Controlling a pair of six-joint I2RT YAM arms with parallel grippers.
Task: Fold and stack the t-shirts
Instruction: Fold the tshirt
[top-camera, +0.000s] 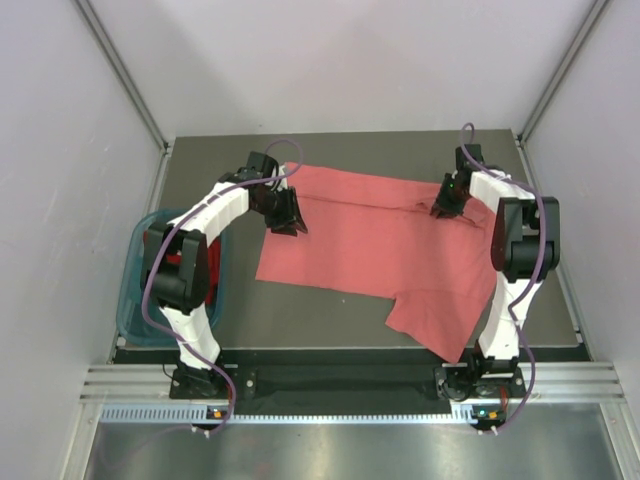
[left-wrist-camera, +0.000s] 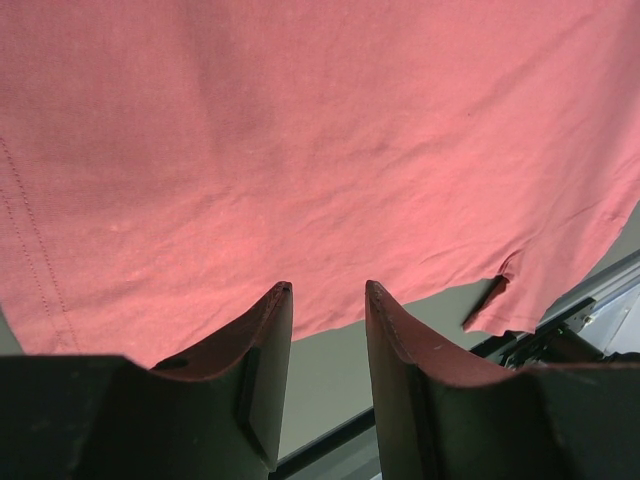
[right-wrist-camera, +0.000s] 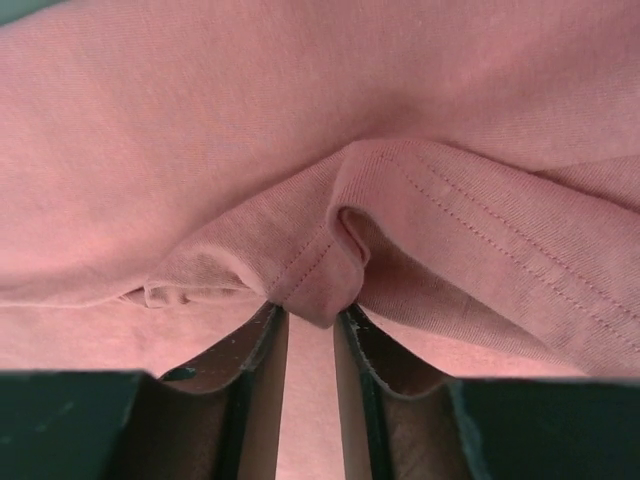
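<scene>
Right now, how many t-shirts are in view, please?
2: a salmon-pink t-shirt spread across the table; a deep red t-shirt in the teal basket, mostly hidden by the left arm. Others may lie beneath.

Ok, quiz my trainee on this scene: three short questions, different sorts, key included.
1. True or false: the teal plastic basket stands at the left edge of the dark table.
2. The left gripper is: A) shut on cloth; B) open, nothing between its fingers; C) inside the basket.
3. Which gripper has a bunched, stitched fold of the salmon-pink cloth t-shirt at its fingertips?
Key: 1 true; 2 B; 3 the right gripper.
</scene>
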